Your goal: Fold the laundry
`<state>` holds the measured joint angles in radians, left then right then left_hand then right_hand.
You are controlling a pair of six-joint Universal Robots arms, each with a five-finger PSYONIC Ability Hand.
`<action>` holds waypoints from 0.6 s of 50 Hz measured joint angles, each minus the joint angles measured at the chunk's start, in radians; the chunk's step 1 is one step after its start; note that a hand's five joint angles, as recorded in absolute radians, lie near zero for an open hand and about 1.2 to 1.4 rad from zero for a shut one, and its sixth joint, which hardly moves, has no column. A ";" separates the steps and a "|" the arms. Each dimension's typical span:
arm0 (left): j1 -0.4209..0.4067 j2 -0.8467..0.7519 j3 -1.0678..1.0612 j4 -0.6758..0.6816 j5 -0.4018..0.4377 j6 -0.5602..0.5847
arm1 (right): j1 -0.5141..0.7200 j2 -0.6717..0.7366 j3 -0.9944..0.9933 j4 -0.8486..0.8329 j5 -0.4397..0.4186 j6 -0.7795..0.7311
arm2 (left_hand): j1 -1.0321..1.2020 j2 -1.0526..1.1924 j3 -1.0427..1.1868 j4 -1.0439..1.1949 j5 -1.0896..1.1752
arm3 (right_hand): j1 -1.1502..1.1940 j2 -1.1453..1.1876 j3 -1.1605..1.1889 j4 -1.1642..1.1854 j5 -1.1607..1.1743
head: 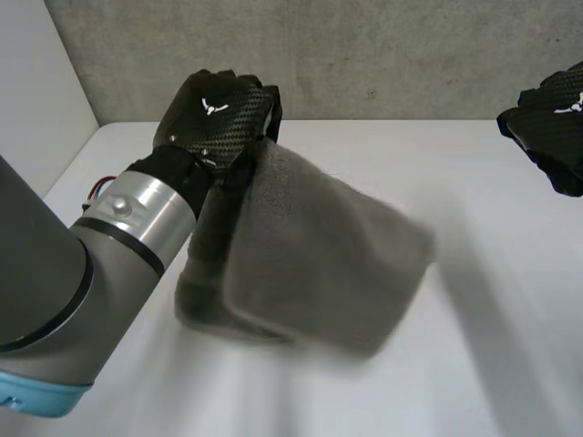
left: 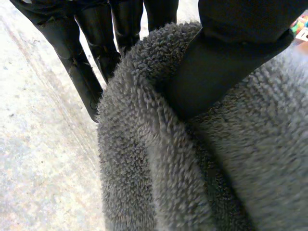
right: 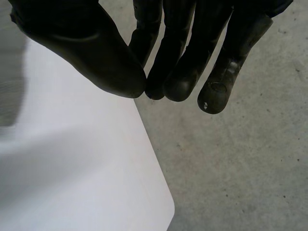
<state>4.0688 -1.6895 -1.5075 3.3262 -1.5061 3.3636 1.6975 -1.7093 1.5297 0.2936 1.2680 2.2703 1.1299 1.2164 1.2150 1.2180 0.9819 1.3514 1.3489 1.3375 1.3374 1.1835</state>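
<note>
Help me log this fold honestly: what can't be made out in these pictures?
Head view: the left robot hand shows its back; its fingers are hidden behind it and the grey towel.
Head view: the right robot hand is cut off by the view's edge.
Left wrist view: the grey towel covers whatever lies under the palm.
Both views: how many layers the grey towel has, hidden by its own drape.

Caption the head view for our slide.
Left hand grips a grey towel over the white table; right hand hangs empty.
</note>
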 measured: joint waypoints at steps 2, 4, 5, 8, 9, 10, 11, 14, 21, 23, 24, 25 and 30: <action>0.002 -0.028 0.019 -0.006 0.001 -0.001 | 0.000 0.012 -0.007 0.007 -0.006 0.004 | 0.000 0.000 0.000 0.000 0.000 | 0.000 0.000 0.000 0.000 0.000; 0.004 -0.063 0.037 -0.010 0.002 0.000 | 0.003 0.041 -0.015 0.013 -0.008 0.005 | 0.000 0.000 0.000 0.000 0.000 | 0.000 0.000 0.000 0.000 0.000; 0.006 -0.105 0.055 -0.014 0.002 0.002 | 0.007 0.078 -0.027 0.019 -0.008 0.004 | 0.000 0.000 0.000 0.000 0.000 | 0.000 0.000 0.000 0.000 0.000; 0.013 -0.210 0.104 -0.017 0.004 0.011 | 0.026 0.198 -0.077 0.039 -0.004 0.003 | 0.000 0.000 0.000 0.000 0.000 | 0.001 0.000 0.000 0.000 0.000; 0.015 -0.244 0.122 -0.018 0.004 0.015 | 0.032 0.230 -0.094 0.045 -0.002 0.003 | 0.000 0.000 0.000 0.000 0.000 | 0.001 0.000 0.000 0.000 0.000; 0.018 -0.296 0.150 -0.017 0.004 0.023 | 0.048 0.297 -0.129 0.059 0.003 0.003 | 0.000 0.000 0.000 0.000 0.000 | 0.001 0.000 0.000 0.000 0.000; 0.019 -0.320 0.163 -0.016 0.004 0.027 | 0.057 0.330 -0.150 0.065 0.007 0.003 | 0.000 0.000 0.000 0.000 0.000 | 0.001 0.000 0.000 0.000 0.000; 0.025 -0.429 0.229 -0.012 0.004 0.057 | 0.100 0.466 -0.243 0.088 0.033 0.006 | 0.000 0.000 0.000 0.000 0.000 | 0.001 0.000 0.000 0.000 0.000; 0.037 -0.634 0.409 0.013 -0.008 0.195 | 0.179 0.677 -0.422 0.069 0.136 0.058 | 0.000 0.000 0.000 0.000 0.000 | -0.259 -0.267 -0.231 -0.230 -0.254; 0.045 -0.667 0.451 0.021 -0.016 0.233 | 0.186 0.695 -0.433 0.047 0.149 0.083 | 0.000 0.000 0.000 0.000 0.000 | -0.503 -0.511 -0.489 -0.487 -0.522; 0.054 -0.685 0.479 0.024 -0.024 0.256 | 0.189 0.703 -0.435 0.028 0.157 0.103 | 0.000 0.000 0.000 0.000 0.000 | -0.734 -0.742 -0.718 -0.715 -0.745; 0.059 -0.694 0.492 0.026 -0.029 0.267 | 0.190 0.704 -0.433 0.019 0.159 0.113 | 0.000 0.000 0.000 0.000 0.000 | -0.826 -0.836 -0.809 -0.789 -0.844; 0.096 -0.722 0.553 0.034 -0.074 0.304 | 0.192 0.668 -0.367 -0.056 0.165 0.192 | -0.122 -0.199 -0.196 -0.200 -0.134 | -1.114 -1.108 -1.095 -1.086 -1.124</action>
<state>4.1643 -2.4120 -0.9543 3.3606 -1.5802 3.6679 1.8891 -1.0411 1.1627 0.2376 1.4333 2.4624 1.0077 1.0178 1.0185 1.0181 0.8477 0.2377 0.2414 0.2421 0.2517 0.0597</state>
